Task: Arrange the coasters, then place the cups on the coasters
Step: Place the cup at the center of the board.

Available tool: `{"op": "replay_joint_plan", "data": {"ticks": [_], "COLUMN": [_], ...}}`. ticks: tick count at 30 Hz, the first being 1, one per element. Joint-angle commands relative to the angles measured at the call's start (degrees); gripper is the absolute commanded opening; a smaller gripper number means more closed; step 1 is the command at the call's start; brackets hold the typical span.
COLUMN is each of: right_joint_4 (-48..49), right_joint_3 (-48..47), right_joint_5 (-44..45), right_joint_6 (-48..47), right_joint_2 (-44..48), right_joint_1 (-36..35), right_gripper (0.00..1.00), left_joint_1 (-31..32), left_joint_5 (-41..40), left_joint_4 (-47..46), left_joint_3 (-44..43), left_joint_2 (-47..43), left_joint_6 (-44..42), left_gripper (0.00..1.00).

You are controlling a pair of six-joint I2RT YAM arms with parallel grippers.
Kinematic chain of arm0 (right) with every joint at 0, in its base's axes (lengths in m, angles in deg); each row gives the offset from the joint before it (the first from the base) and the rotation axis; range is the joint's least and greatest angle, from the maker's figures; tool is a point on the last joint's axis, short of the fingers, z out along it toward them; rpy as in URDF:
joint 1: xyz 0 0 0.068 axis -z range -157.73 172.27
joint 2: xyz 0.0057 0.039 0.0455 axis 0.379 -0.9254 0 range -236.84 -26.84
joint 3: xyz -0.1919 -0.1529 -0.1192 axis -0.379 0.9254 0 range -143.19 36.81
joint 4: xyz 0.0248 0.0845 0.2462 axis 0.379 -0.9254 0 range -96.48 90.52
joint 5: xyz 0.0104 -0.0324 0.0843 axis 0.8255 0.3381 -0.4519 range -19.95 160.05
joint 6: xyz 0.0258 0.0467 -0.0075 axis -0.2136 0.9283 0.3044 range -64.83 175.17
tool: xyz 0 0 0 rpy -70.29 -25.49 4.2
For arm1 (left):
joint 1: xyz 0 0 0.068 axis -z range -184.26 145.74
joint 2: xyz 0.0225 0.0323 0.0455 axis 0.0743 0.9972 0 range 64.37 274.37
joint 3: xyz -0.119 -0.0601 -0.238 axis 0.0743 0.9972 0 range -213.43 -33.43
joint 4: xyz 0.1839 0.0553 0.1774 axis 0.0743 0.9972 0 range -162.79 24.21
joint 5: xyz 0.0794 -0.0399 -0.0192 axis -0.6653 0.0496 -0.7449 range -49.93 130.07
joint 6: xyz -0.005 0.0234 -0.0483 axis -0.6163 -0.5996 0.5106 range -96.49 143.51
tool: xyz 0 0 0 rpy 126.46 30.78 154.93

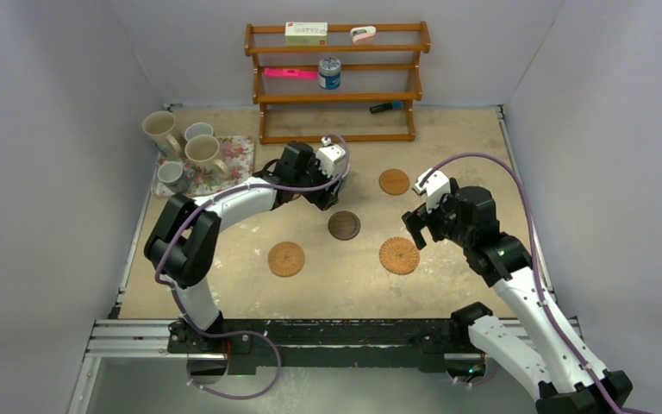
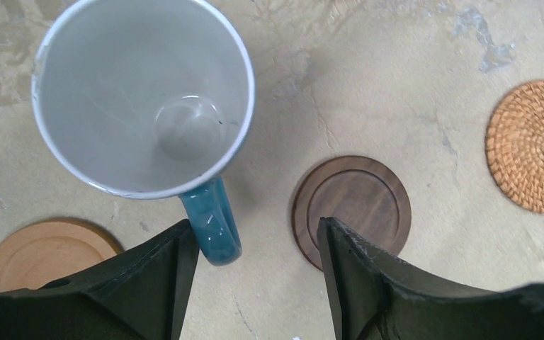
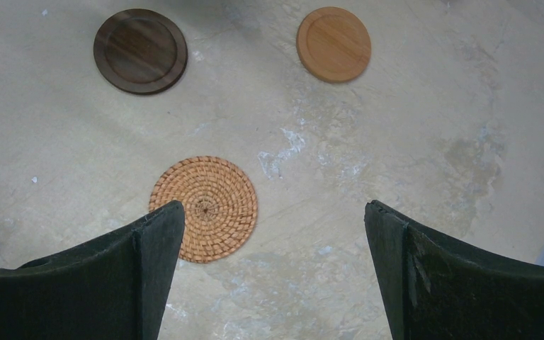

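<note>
Four mugs sit bunched far left at the floral tray point(image 1: 240, 153): a large cream mug point(image 1: 160, 129) at the back edge, a small grey-white mug point(image 1: 198, 131) beside it, a second large cream mug point(image 1: 205, 155) mid-tray, and a small mug point(image 1: 172, 176) at the near left corner, colour unclear. Next over, the left gripper point(image 2: 255, 227) points down at the table point(image 2: 397, 64) with its fingers spread, pinching nothing. A blue mug point(image 2: 142, 92) stands upright just ahead of it. The mug's teal handle point(image 2: 212, 227) reaches into the gap, close beside one finger; contact can't be told, nor whether a coaster lies under the mug. The five coasters in view lie flat and well apart, none carrying a cup yet: a woven coaster point(image 1: 285, 259) near left, a dark brown wood coaster point(image 1: 343, 225) in the centre, a smooth tan wood coaster point(image 1: 393, 181) further back, another tan wood one partly hidden under the left gripper, and a second woven coaster point(image 1: 398, 255) near right. The right gripper point(image 3: 273, 212) hangs above the table just beside that second woven coaster, fingers spread wide, empty.
</note>
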Motion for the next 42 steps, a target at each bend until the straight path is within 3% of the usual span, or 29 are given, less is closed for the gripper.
{"op": "replay_joint_plan", "data": {"ticks": [1, 20, 30, 42], "right_joint_4": [1.2, 1.2, 1.3, 1.3], "right_joint_3": [0.1, 0.1, 0.2, 0.2], "right_joint_5": [0.1, 0.2, 0.3, 0.4], "right_joint_6": [-0.1, -0.1, -0.1, -0.2], "right_joint_2": [-0.2, -0.5, -0.7, -0.6], "right_joint_1": [-0.3, -0.3, -0.5, -0.5], "right_gripper": [0.99, 0.99, 0.99, 0.99], "left_joint_1": [0.3, 1.8, 4.9, 5.1], "left_joint_5": [4.0, 8.9, 7.2, 4.9], "left_joint_4": [5.2, 7.5, 4.9, 2.7], "left_joint_3": [-3.4, -9.8, -14.6, -13.0], "left_joint_2": [-2.5, 3.7, 9.8, 7.5], "left_joint_6": [-2.2, -0.9, 1.8, 2.0], "left_gripper": [0.65, 0.65, 0.65, 0.65]}}
